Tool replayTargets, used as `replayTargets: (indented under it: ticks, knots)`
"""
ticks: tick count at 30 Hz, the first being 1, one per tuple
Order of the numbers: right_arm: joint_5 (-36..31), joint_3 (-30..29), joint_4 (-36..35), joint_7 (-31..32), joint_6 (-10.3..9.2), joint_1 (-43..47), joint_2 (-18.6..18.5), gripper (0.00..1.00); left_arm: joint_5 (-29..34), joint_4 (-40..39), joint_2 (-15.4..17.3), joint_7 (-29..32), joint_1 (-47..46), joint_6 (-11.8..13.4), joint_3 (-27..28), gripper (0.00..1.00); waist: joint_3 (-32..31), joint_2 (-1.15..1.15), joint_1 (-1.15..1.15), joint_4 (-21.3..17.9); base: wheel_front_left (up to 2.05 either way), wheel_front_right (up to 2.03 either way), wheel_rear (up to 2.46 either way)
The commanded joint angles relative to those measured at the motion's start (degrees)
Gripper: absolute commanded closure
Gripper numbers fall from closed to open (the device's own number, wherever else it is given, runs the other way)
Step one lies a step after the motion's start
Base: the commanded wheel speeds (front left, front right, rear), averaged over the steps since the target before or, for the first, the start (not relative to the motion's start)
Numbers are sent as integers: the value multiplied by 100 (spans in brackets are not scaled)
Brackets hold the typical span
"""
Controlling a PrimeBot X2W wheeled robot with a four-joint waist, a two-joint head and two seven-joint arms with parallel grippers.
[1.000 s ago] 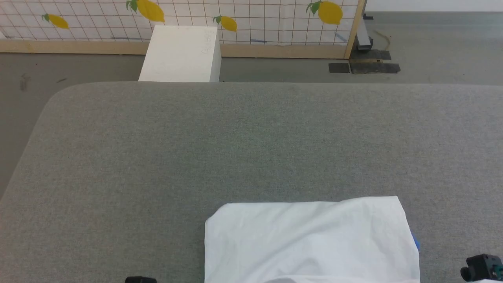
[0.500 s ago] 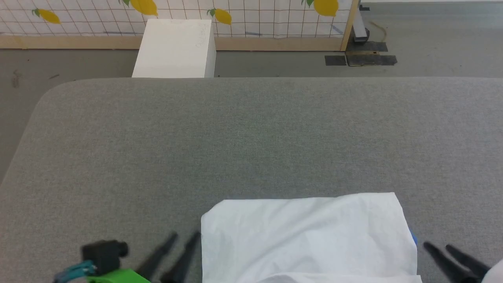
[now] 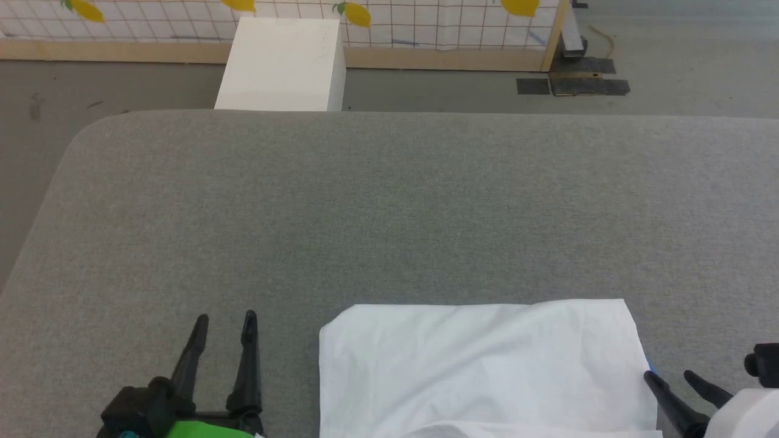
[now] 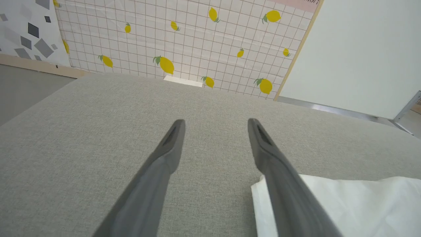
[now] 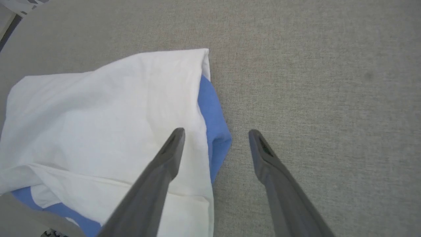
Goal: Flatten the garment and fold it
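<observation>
Starting at your left, the left gripper [image 3: 225,316] stands over the grey fabric-covered table [image 3: 389,201] near its front edge. Its two dark fingers are parted with nothing between them. In the left wrist view the same gripper [image 4: 216,121] shows bare grey cloth in the gap, and the garment's corner lies just beside its right finger.

Beyond the table's far edge, left of centre, a white box [image 3: 280,61] stands on the floor before a lemon-printed grid panel [image 3: 426,24].

Next comes the garment [image 3: 487,365]. It lies at the front of the table, right of centre, as a folded white rectangle with light creases. Its near edge runs out of the head view. In the right wrist view the garment [image 5: 98,125] shows blue fabric protruding along its right edge and at its near corner.

At your right, the right gripper [image 3: 667,375] sits at the garment's right edge. Its jaws are apart and empty. From the right wrist, the gripper [image 5: 216,131] has one finger over the white cloth and the other over bare table. Contact with the cloth cannot be confirmed.
</observation>
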Motion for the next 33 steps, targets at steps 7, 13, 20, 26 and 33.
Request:
replayTargets:
  ticks: [7, 13, 20, 26, 33]
  knots:
    - [16, 243, 651, -69, -8, -354, -17, 0, 132, 173, -313, -47, -21, -196, 93, 0, 104, 0, 0, 275, 0, 0, 0]
    - [69, 374, 1136, -5, -8, -517, -45, 0, 222, 277, -327, -48, -30, -320, 120, 0, 129, 0, 0, 412, 0, 0, 0]
    - [554, 573, 1689, 403, -8, -660, 153, 53, 281, 360, -271, -46, -41, -406, 34, 0, 93, 0, 0, 461, 0, 0, 0]
    - [695, 538, 1958, 277, -8, -804, 157, 100, 311, 426, -152, 15, -33, -464, -15, 0, -13, 0, 0, 442, 0, 0, 0]
    - [574, 17, 1996, -26, -8, -1002, -18, 100, 265, 463, -164, 29, 1, -476, -62, 0, -78, 0, 0, 277, 0, 0, 0]
